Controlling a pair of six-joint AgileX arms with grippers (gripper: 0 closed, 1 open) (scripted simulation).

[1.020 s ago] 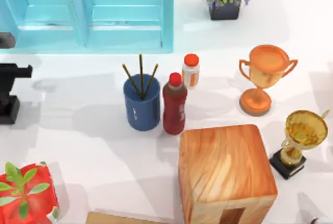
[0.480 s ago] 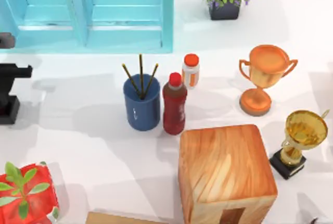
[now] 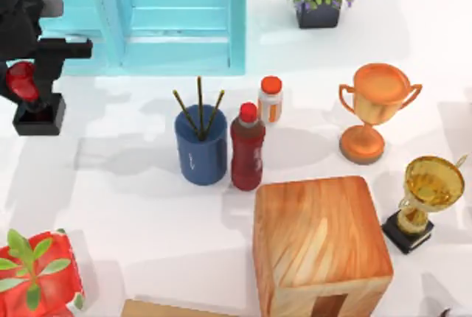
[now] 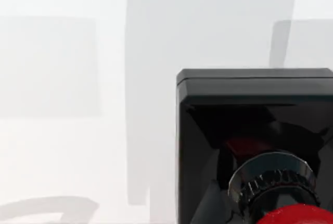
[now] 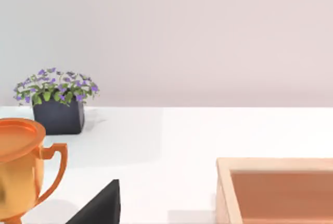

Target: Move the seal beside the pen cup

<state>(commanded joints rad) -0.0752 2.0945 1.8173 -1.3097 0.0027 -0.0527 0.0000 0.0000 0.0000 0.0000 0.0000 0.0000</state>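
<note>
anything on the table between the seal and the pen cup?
Nothing: the top view shows bare white table between the seal, held in the left gripper, and the pen cup.

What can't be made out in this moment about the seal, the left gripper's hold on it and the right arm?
- Left gripper, top view: the arm's black body covers the fingers, so the hold on the seal is unclear.
- Seal, left wrist view: the edge cuts off its red knob, so no contact shows.
- Right wrist view: a dark corner is cut off by the edge, unidentifiable.
- Pen cup: in plain sight.
</note>
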